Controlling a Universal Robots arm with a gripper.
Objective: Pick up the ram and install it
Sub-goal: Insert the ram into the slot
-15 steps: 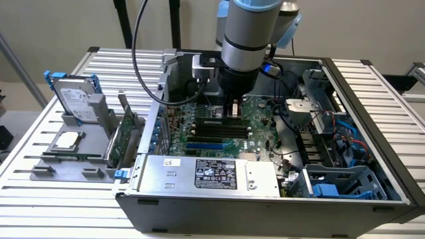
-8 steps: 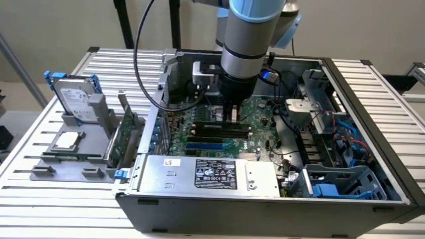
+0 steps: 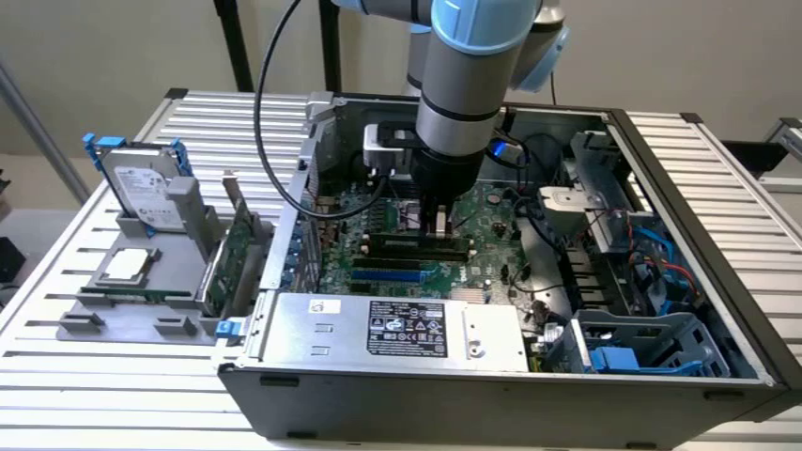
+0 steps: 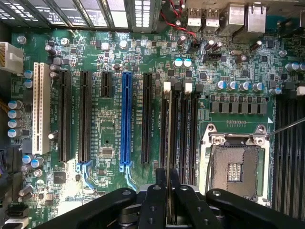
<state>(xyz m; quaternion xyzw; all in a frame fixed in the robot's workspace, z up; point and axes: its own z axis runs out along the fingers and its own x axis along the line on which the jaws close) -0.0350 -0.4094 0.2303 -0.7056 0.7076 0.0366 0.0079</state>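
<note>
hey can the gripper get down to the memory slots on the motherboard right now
Probably yes: the gripper hangs inside the open case directly above the memory slots, gripping the ram edge-on, with nothing between them.

The arm's body is covering the motherboard [image 3: 483, 211] at the case's twelve o'clock side in the exterior view, and the arm itself is running out past the picture's upper edge. The gripper [image 3: 438, 225] is blocking the middle of the ram [image 3: 420, 246], so the seating of the stick in its slot is staying unclear. In the wrist view the gripper [image 4: 167, 191] is being cut off by the picture's edge, and its fingers [image 4: 155, 202] are hiding the near end of the ram [image 4: 167, 138], seen edge-on. The label [image 3: 408, 329] on the power supply [image 3: 389, 329] is printing too small to read. The hard drive [image 3: 138, 188] label is likewise illegible.
</note>
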